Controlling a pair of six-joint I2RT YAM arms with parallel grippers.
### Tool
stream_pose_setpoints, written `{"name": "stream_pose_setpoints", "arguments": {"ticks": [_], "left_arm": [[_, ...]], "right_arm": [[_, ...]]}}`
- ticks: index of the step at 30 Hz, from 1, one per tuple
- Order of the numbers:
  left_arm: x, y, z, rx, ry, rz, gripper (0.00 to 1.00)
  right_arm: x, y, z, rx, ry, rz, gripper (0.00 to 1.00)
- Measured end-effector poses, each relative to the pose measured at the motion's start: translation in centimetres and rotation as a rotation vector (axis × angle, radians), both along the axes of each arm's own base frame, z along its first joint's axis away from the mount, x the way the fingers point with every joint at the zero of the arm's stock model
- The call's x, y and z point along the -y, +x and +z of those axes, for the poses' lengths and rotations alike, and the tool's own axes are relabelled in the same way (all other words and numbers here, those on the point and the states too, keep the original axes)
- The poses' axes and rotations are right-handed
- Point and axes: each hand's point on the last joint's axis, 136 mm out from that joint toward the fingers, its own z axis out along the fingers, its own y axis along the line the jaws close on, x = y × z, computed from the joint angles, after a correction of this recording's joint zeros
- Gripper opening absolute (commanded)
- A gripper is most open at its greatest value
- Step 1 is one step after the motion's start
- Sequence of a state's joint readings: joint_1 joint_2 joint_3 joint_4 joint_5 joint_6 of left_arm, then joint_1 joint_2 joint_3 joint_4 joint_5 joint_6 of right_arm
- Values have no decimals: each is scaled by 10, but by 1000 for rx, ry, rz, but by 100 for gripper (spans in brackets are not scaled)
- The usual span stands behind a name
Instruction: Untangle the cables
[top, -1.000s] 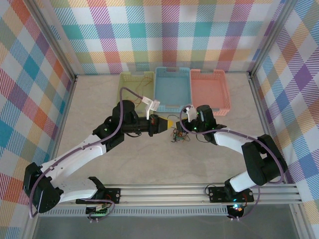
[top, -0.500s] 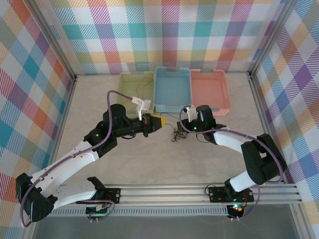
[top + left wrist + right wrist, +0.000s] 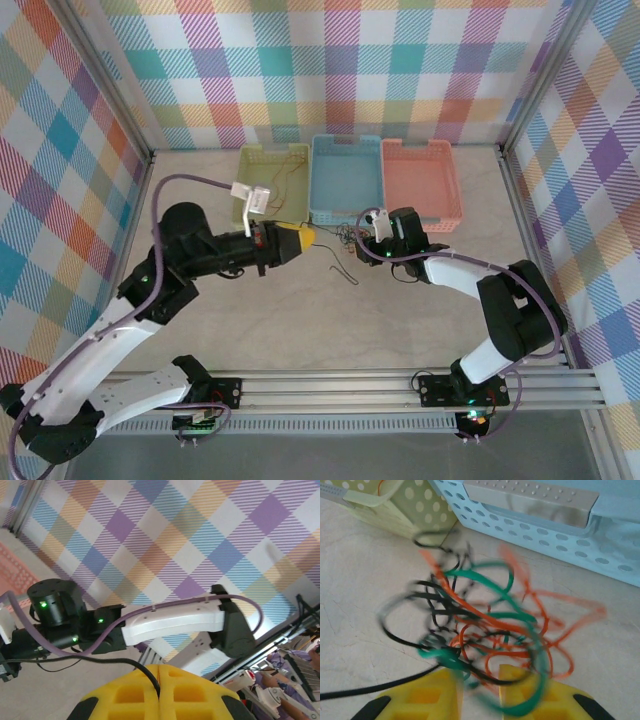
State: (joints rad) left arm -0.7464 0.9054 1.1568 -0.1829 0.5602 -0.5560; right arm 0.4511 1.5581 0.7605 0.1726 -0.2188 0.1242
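Pinching a black cable (image 3: 75,661) between the pressed-together pads of the left gripper (image 3: 306,236) — strand running rightward to the tangle of cables (image 3: 480,625), just before the blue basket (image 3: 535,527). Nearer, the right gripper (image 3: 480,682): tangle at its tips, strands through a narrow gap — grip not tellable. Likely next, a pull along that left-right line.

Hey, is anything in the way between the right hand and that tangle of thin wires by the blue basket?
Nothing visible. The tangle of thin red, black and green wires lies right at the right hand, loops draped across its yellow fingertips. The left hand grips a black wire.
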Motion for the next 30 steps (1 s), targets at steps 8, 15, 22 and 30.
{"name": "stream_pose_setpoints", "arguments": {"ticks": [8, 15, 22, 30], "left_arm": [[-18, -18, 23, -10, -27, 4, 0], [-18, -6, 2, -78, 29, 67, 0], [-16, 12, -24, -144, 75, 137, 0], [14, 47, -35, -243, 89, 158, 0]], "right_arm": [[-1, 0, -2, -14, -4, 3, 29], [-6, -19, 19, 60, 85, 70, 40], [-23, -60, 62, 254, 253, 249, 50], [-59, -108, 87, 433, 331, 527, 58]]}}
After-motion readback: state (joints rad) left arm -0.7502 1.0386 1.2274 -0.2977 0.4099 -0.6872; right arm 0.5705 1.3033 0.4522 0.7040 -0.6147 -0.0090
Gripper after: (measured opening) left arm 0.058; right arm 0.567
